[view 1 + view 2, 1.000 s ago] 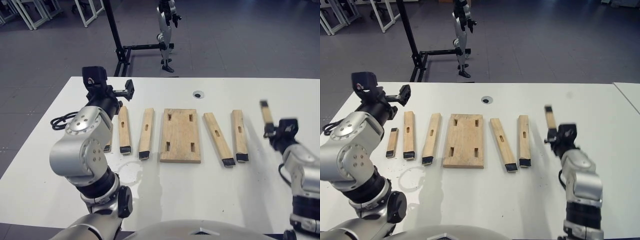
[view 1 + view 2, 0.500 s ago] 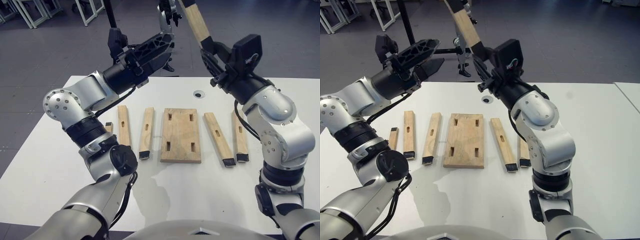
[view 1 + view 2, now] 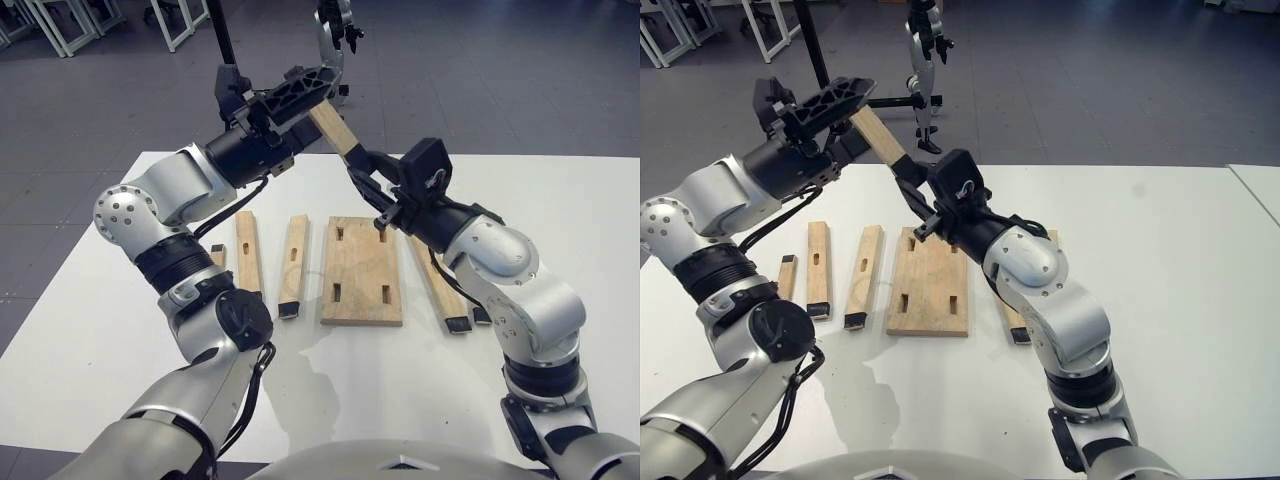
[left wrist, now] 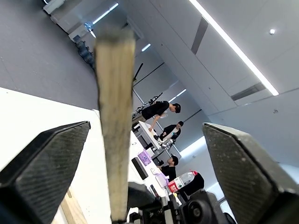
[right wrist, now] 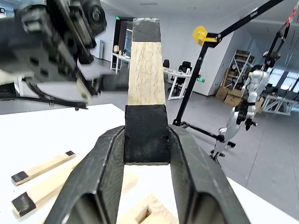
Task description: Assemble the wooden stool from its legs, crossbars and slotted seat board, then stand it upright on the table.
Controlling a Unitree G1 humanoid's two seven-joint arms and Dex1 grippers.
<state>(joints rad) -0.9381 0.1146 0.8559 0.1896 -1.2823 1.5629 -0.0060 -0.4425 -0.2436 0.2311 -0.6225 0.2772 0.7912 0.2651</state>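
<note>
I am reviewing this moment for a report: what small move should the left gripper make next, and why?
Probably close the left gripper on the short wooden bar. Its fingers stand open on either side of the bar's upper end, while the right gripper clamps the lower black end, so both arms would then hold it.

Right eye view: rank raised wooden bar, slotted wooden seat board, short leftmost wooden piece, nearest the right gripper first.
1. Raised wooden bar, in the right gripper.
2. Slotted wooden seat board, below it.
3. Short leftmost wooden piece, far left.
</note>
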